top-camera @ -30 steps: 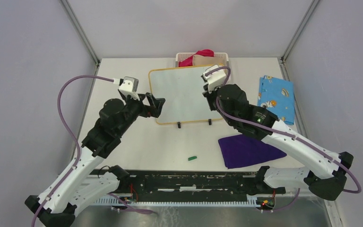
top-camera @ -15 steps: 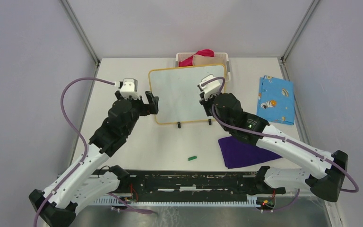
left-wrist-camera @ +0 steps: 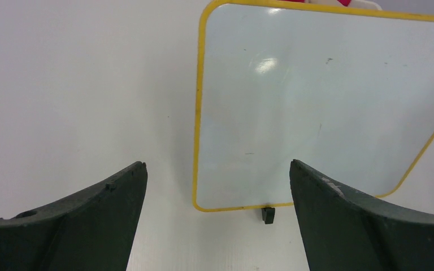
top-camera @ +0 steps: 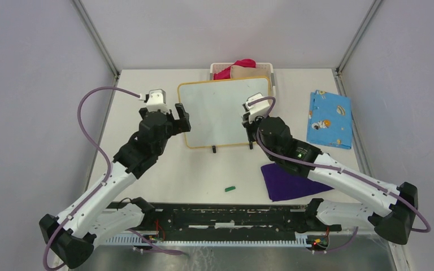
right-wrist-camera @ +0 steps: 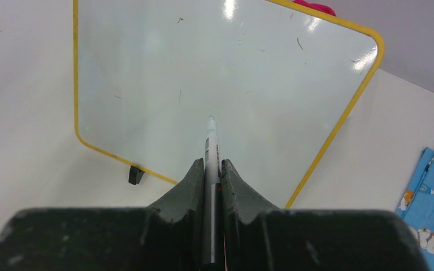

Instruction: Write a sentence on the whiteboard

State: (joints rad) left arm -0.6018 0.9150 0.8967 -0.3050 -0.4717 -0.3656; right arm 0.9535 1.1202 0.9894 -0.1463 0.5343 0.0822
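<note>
Your right end effector (right-wrist-camera: 211,165) is pinched narrow on a marker (right-wrist-camera: 210,141), and the green cap (top-camera: 230,188) lying on the desk (top-camera: 192,169) back toward the arm bases suggests the marker is already uncapped. Its tip points at the lower right part of the whiteboard (right-wrist-camera: 203,68); I cannot tell whether it touches. Your left end effector (left-wrist-camera: 217,162) is spread wide and holds nothing, just beside the board's left edge. The whiteboard sits mid-desk on the far half, right in front of a white basket (top-camera: 268,68). It shows only faint specks and no green strokes. So I judge the pickup done and the whole sentence left to write.
</note>
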